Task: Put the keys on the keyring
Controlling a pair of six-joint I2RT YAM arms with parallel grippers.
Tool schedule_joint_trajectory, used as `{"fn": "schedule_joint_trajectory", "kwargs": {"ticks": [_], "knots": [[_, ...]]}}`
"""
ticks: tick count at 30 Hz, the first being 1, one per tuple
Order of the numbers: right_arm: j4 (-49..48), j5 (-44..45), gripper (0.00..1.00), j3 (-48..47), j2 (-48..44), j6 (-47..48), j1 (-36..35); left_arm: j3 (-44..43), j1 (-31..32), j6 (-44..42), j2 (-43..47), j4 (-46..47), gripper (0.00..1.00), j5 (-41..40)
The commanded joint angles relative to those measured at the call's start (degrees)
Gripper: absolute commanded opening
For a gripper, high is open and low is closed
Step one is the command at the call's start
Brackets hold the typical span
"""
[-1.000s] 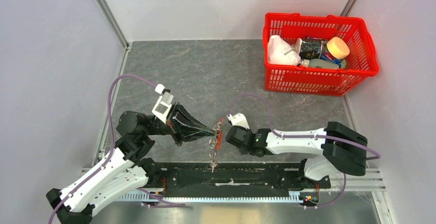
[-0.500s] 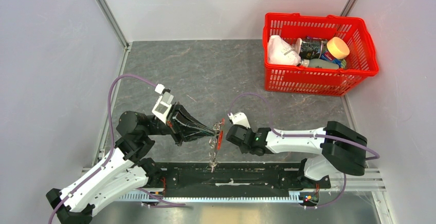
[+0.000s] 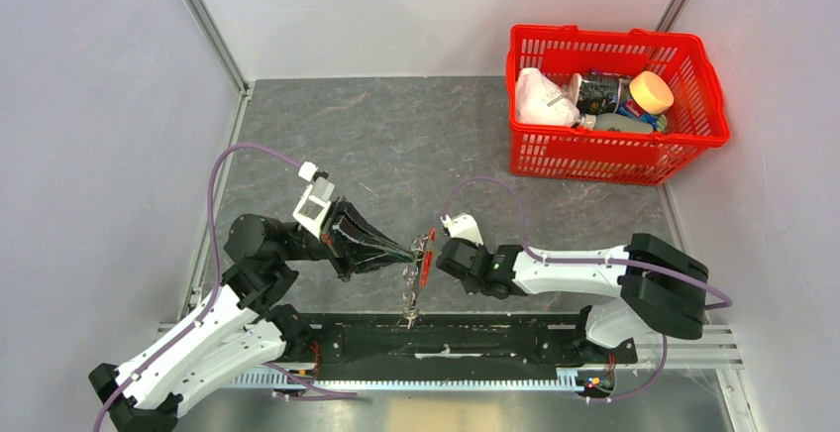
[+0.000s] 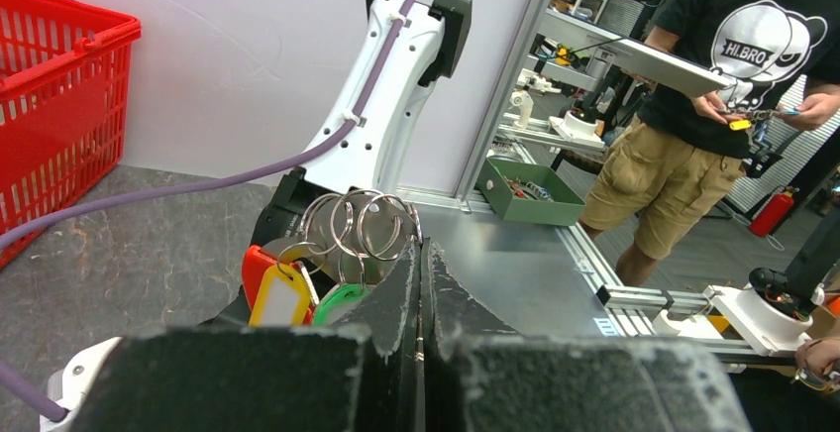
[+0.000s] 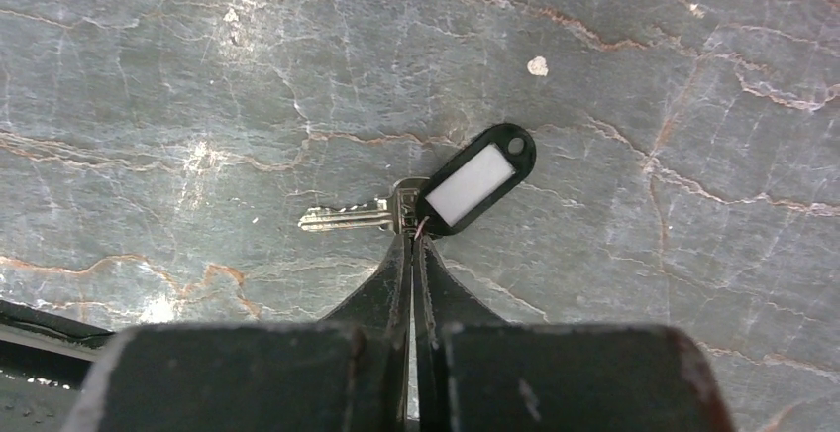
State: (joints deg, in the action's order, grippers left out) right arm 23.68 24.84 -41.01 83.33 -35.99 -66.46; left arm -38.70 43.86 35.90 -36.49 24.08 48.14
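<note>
Top external view shows the left gripper (image 3: 408, 252) clamped shut on the keyring of linked silver metal loops (image 4: 359, 224), holding it in the air with red, yellow and green plastic tags (image 4: 282, 293) hanging from it. Just to its right the right gripper (image 5: 413, 244) is pinched closed and is the nearer arm to the small silver key (image 5: 342, 218). That key sits straight ahead of its tips, shaft running leftward across the fingers, with a black plastic tag (image 5: 473, 179) to the right. I cannot tell whether the tips grip it.

Two arms (image 3: 203, 338); one red basket (image 3: 594, 160)
</note>
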Motion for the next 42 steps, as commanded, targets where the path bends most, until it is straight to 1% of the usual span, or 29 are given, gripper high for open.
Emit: {"fn": "schedule_joint_trajectory", "kwargs": {"ticks": [1,6,16,24,29,33,42], "knots": [[0.1,1.7,0.0,-0.1,-1.2,-0.5,0.3,-0.8,0.3,-1.9,0.3,1.8,0.02,-0.8],[2.8,1.9,0.0,-1.2,-4.3,0.5,0.3,-0.8,0.3,-2.1,0.2,1.8,0.02,-0.9],[6.3,-2.4,0.0,-2.0,-19.2,2.9,0.3,-0.8,0.3,-2.0,0.8,1.8,0.02,-0.9],[10.9,-5.3,0.0,-4.4,-28.3,6.8,0.3,-0.7,0.3,-1.9,1.4,1.9,0.02,-0.9],[13.3,-9.5,0.0,-6.9,-33.1,10.4,0.3,-0.7,0.3,-1.7,1.4,2.2,0.02,-0.8],[14.7,-14.5,0.0,-9.3,-36.1,13.3,0.3,-0.5,0.3,-1.3,1.4,2.7,0.02,-0.6],[20.0,-27.0,0.0,-17.8,-37.8,18.9,0.3,-0.6,0.3,-0.9,1.5,3.2,0.02,0.0]]}}
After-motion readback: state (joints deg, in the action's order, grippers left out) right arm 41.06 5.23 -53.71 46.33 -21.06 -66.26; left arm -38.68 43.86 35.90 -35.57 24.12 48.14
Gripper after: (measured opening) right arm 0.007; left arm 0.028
